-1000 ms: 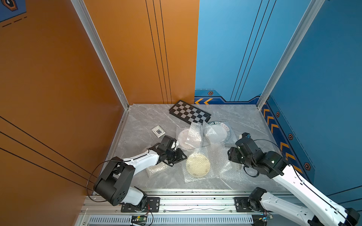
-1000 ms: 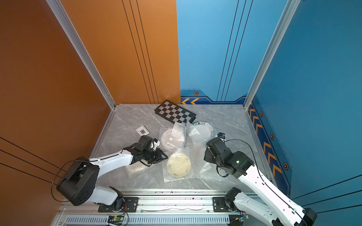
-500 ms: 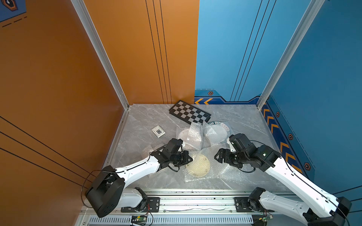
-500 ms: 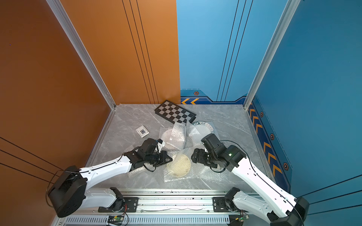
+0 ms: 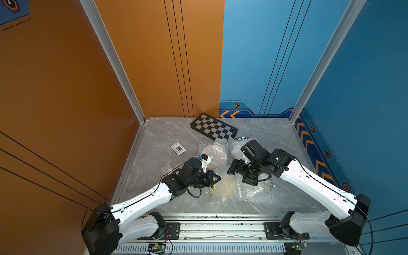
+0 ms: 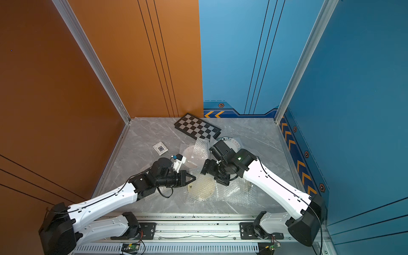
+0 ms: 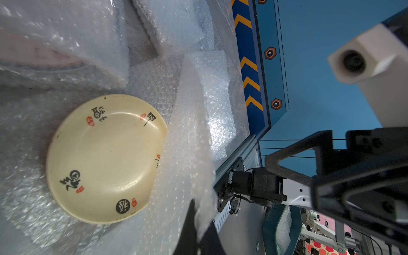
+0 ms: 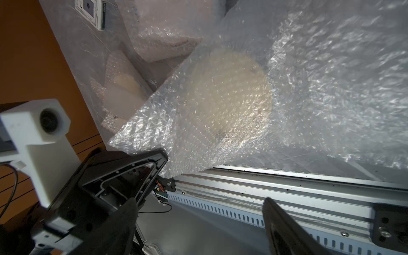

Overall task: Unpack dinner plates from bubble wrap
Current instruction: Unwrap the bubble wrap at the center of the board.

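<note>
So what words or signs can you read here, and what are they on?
Cream plate: black brush characters and red stamps, too stylised to read.
White plate's dark rim: letters, too small to read.
Small card: dark square mark, no words.
Blue wall strip: orange arrow chevrons.

A cream plate [image 5: 224,187] lies on the grey marbled bench [image 5: 159,136] under a crinkled sheet of bubble wrap [image 5: 256,193], with its left edge uncovered. The left claw [image 5: 218,177] is raised well above the bench, its tips drawn together to a point at that sheet's edge. The right claw [image 5: 240,174] hangs just beside it over the sheet, jaws spread wide. Farther back are a wrapped plate [image 5: 213,154], a lettered-rim plate [image 5: 241,139], a checkerboard [image 5: 213,129] and a small card [image 5: 178,148].
</note>
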You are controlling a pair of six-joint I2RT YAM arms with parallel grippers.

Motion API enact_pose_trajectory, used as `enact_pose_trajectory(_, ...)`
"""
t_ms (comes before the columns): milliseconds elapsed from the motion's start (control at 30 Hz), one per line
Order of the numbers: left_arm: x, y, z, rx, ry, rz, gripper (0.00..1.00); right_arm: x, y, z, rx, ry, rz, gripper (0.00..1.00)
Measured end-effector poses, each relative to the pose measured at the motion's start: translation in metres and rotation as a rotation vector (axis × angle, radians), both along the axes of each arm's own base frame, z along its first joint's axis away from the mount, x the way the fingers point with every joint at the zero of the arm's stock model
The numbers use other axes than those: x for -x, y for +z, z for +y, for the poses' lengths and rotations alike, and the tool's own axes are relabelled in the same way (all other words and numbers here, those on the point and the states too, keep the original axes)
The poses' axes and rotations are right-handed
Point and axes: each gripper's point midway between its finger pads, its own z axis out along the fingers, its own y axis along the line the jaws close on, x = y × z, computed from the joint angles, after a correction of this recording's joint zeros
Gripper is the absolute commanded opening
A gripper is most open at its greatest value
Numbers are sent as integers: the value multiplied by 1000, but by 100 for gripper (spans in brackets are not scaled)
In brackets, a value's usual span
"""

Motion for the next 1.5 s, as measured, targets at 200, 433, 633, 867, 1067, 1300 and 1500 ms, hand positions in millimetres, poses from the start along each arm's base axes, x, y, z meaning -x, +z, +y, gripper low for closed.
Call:
enact_pose_trajectory(200,11,17,2,32,-51,-52,1,-4,-13,11,50,-68,45,90)
enact_pose_trajectory(433,23,18,9,25,-88,-73,1,-20,-11,11,63,-165,36,94)
enact_pose_trajectory(633,27,20,13,20,-101,-88,2,-32,-9,4,69,-235,29,97)
enact_pose_trajectory(867,32,21,17,18,-106,-98,2,-44,-16,-4,96,-276,32,98)
enact_pose_trajectory(1067,36,23,21,18,-110,-109,2,-44,-27,-2,128,-269,43,89)
enact_pose_trajectory(1300,37,23,22,18,-111,-111,5,-28,-42,-7,172,-252,57,50)
enact_pose_trajectory(1500,40,15,26,-6,-109,-91,47,-18,-41,-18,172,-270,43,0)
